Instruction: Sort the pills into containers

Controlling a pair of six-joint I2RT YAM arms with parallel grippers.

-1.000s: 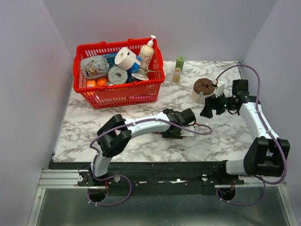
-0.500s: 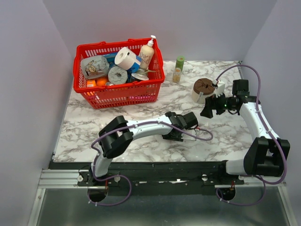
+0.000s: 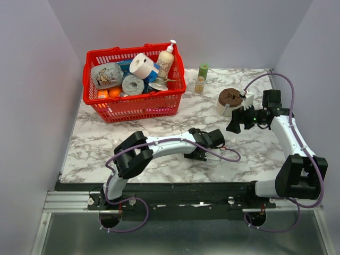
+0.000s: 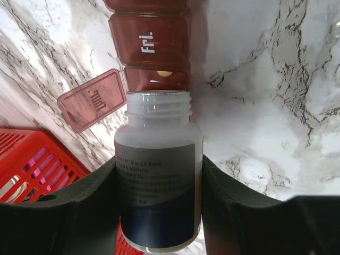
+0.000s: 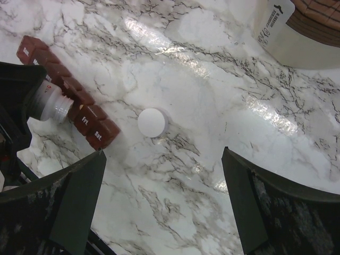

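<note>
Left gripper point(image 4: 159, 191) is clamped on the white pill bottle point(image 4: 157, 133), which has no cap and lies tipped over with its mouth right at the one open compartment of the containers point(image 4: 151, 48), the dark red strip lying on the tabletop point(image 4: 255, 106) toward the front middle. That cell's flipped-open lid point(image 4: 91, 100) sticks out to one side, and I can see one yellowish pill point(image 4: 164, 73) inside, next to the closed cell marked Fri. I judge the step in hand to be metering pills from the bottle into this cell. I would tilt in tiny increments with a light wrist roll rather than a big pour, holding the mouth centred over the opening so nothing rolls onto the marble or bounces off the neighbouring lids. I'd avoid pressing the rim on the strip, since it looks light and could skid. Right gripper point(image 5: 163, 154) hangs wide and empty above the tabletop, with the white cap point(image 5: 152, 122) lying just beside the Sat end of the strip. It is well placed to steady the strip if it shifts.
</note>
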